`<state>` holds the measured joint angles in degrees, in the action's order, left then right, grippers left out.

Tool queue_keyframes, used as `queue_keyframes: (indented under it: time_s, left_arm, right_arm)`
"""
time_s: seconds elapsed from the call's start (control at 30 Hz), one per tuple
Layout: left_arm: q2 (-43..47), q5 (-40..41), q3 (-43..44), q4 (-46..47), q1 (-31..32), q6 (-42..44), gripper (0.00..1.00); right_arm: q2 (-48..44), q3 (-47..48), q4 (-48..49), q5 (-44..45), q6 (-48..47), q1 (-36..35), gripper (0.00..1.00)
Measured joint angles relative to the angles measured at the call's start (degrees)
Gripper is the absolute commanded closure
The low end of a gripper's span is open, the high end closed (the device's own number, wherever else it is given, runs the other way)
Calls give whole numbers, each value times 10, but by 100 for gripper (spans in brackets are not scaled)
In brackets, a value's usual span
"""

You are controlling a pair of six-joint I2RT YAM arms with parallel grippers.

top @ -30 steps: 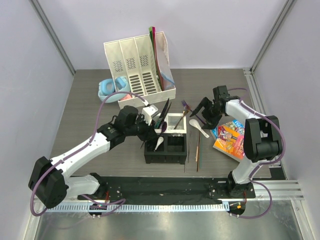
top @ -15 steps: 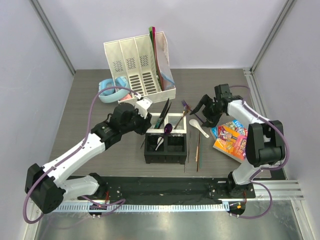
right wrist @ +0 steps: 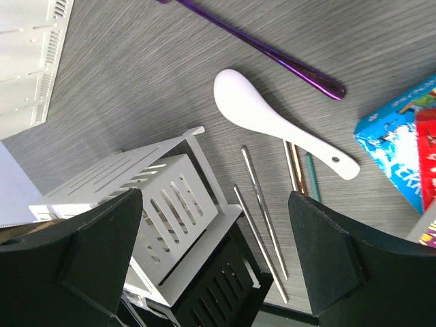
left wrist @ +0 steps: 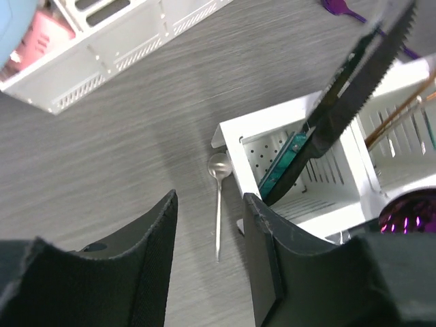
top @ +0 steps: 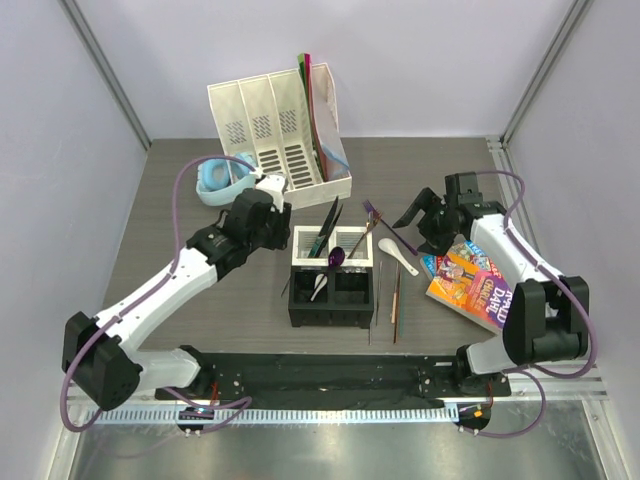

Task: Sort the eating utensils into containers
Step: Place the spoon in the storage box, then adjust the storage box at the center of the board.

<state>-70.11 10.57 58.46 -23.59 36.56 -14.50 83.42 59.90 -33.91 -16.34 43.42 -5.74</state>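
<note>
1. Nearest, on the table just right of the caddy (top: 300,312), thin brown chopsticks (top: 396,295) and slim metal sticks (top: 377,300) are seen lying loose. They are judged unsorted.
2. In the caddy, a white soup spoon (top: 318,287) is leaned in the near-left black cell. Black pieces (top: 327,222) are stood in the far-left white cell. A purple spoon (top: 337,257) is held near the middle; its cell cannot be told.
3. A small metal spoon (left wrist: 218,197) is left on the table, just beside the caddy's left wall.
4. Farther right, a second soup spoon (right wrist: 272,119) and a purple fork (right wrist: 266,48) are found on the table, near the book (top: 465,282).
5. The left gripper (left wrist: 208,211) is held over the table at the caddy's far-left corner, fingers parted, with nothing between them. The right gripper (right wrist: 216,197) is poised above the loose pieces, fingers spread wide and empty.
6. The task is judged partly done: a few pieces are housed, and about as many are left outside.
</note>
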Motion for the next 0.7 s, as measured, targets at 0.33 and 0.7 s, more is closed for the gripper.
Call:
queue_keyframes:
  time_s: [0.33,0.7]
  left_arm:
    - [-52,-31,34,-51,-21,-125,60]
    - [-14,-52,24,-64,-21,-164,59]
  right_arm:
    - [-108,-81,39,42,17,2,8]
    - [-158,-137,75,57,36,2,13]
